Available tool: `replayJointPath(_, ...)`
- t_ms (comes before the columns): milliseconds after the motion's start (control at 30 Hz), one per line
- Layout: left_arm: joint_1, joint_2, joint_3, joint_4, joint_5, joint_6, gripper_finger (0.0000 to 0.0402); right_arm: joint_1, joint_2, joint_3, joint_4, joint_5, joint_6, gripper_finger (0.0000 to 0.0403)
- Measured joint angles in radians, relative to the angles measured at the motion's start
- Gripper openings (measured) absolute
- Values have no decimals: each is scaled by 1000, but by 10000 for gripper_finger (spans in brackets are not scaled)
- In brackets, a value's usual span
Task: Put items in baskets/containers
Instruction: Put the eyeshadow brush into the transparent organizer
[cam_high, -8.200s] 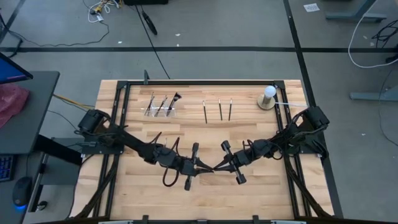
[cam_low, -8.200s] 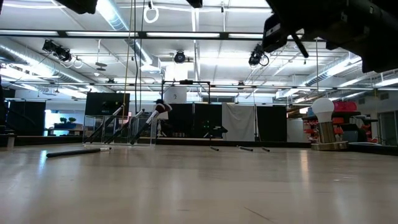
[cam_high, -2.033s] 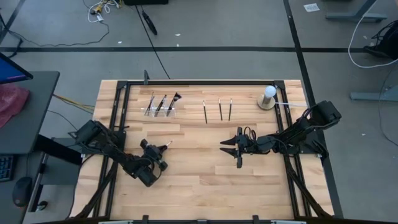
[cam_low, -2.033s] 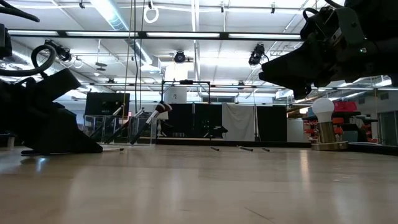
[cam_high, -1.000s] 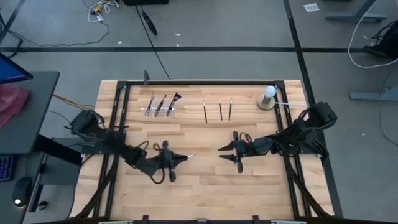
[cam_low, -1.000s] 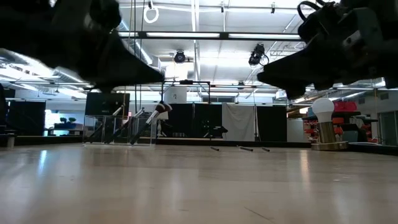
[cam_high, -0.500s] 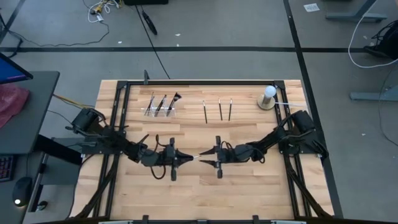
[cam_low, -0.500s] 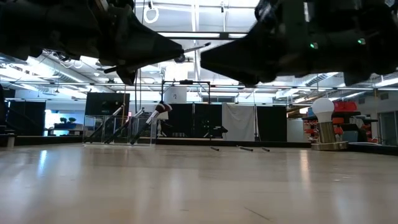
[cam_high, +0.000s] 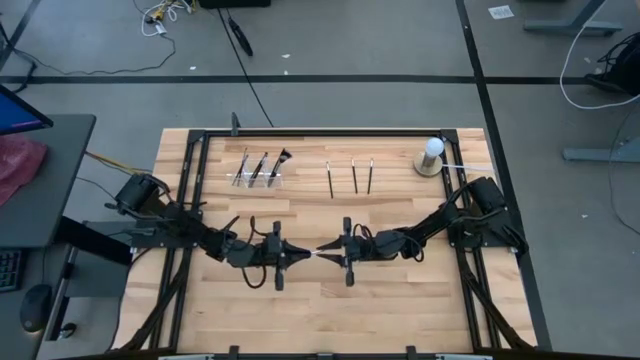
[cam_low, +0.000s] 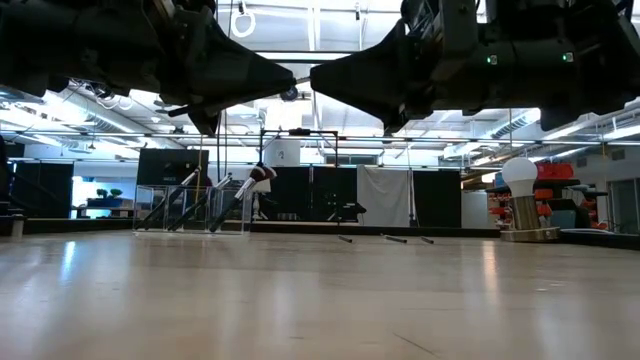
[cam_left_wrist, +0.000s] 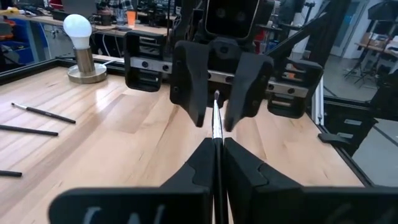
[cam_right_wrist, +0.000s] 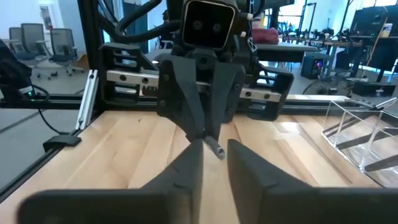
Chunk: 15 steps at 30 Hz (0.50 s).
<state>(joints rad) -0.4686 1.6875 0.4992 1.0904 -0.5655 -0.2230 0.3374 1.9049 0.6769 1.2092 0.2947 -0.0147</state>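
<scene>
My left gripper (cam_high: 300, 255) is shut on a thin dark-handled brush (cam_high: 317, 253) above the middle of the table, held level and pointing toward the table's right. My right gripper (cam_high: 333, 252) faces it, open. Its fingers (cam_left_wrist: 194, 87) stand on either side of the brush's free end (cam_right_wrist: 215, 149); I cannot tell whether they touch it. The clear holder (cam_high: 258, 173) sits near the far edge with three brushes leaning in it. Three more brushes (cam_high: 352, 177) lie flat to its right. My left gripper pinches the brush's thin shaft (cam_left_wrist: 216, 134) between its two fingers, which lie along it, level, coming from the table's left. The brush is lifted clear of the table and sticks out past the fingertips toward my right gripper.
A white light bulb on a round base (cam_high: 431, 155) stands at the far right corner. A black metal frame (cam_high: 320, 131) runs around the table's edges. Bare wood lies below both grippers and along the near half of the table.
My left gripper carried the brush a short way toward the table's right. My right gripper reached toward the table's left until its fingers stood around the brush's free end. Both now meet tip to tip above the table's middle.
</scene>
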Motion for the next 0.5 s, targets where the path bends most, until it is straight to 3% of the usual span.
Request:
replayJointPath(200, 0, 0, 0, -2, 0, 3, 26, 0, 0, 0, 0, -5, 4, 12)
replayJointPath(500, 1, -1, 3, -91, -16, 0, 47, -1, -4, 1, -83, 3, 56, 5)
